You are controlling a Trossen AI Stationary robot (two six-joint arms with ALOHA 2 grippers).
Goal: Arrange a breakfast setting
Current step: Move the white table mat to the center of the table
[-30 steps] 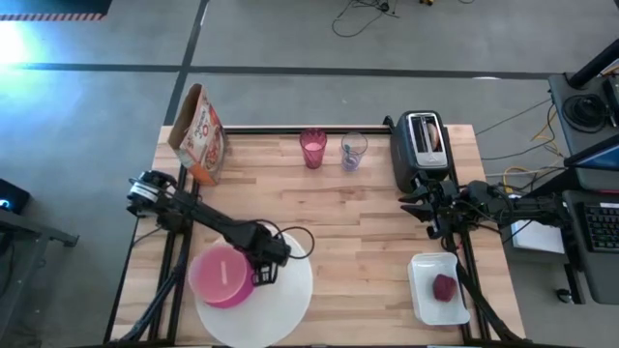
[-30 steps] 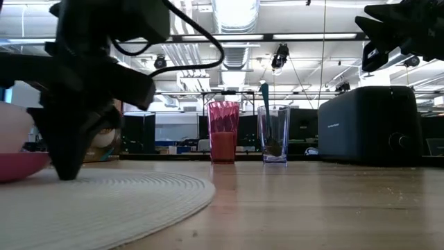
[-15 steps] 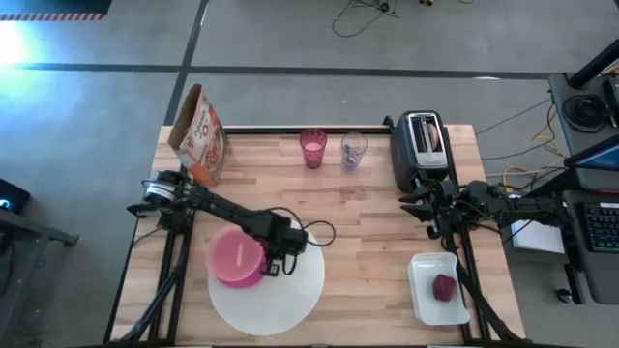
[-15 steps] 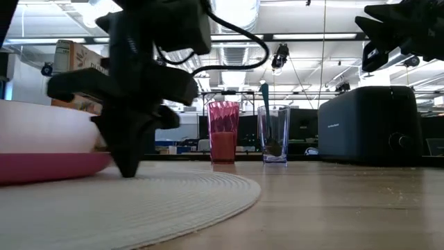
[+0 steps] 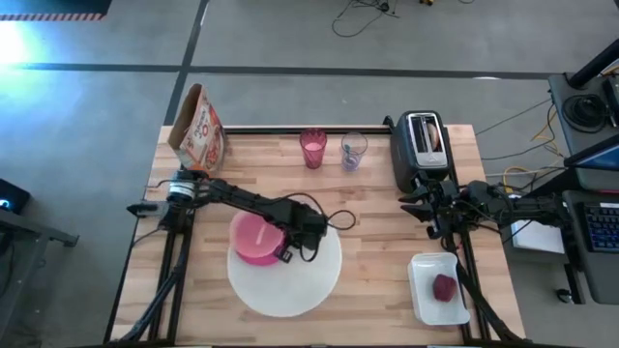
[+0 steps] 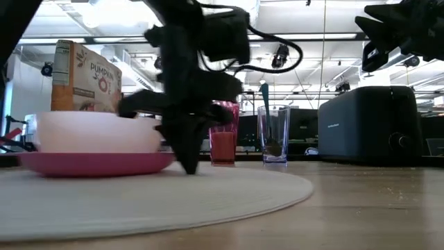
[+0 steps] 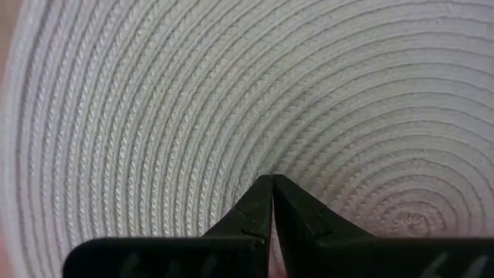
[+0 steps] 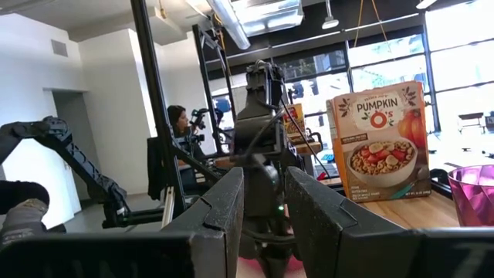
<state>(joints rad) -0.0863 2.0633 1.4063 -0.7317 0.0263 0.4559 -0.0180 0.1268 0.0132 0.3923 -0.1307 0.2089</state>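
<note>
A large white round woven mat lies flat on the wooden table, near the front centre. A magenta plate sits on its far left part and carries a pale bowl. My left gripper is shut, with its tips down on the mat just right of the plate. A pink cup stands at the far edge. A dark red fruit lies on a white tray at the front right. My right gripper is open, empty and raised by the toaster. What looks like a bagel shows in the toaster. My left gripper presses its shut fingertips down on the mat's woven top, beside the magenta plate's right rim. The fingers come from above, slanting down to a point. The mat lies flat on the table under them.
A cereal box stands at the far left corner. A clear glass with a spoon stands beside the pink cup. A black toaster stands at the far right. The white tray lies at the front right. Bare wood lies between mat and tray.
My left gripper, still shut and tips down, has gone toward the table's right edge and a little toward its far edge. The mat has slid along the table with it, carrying the magenta plate and bowl from the front left toward the centre.
</note>
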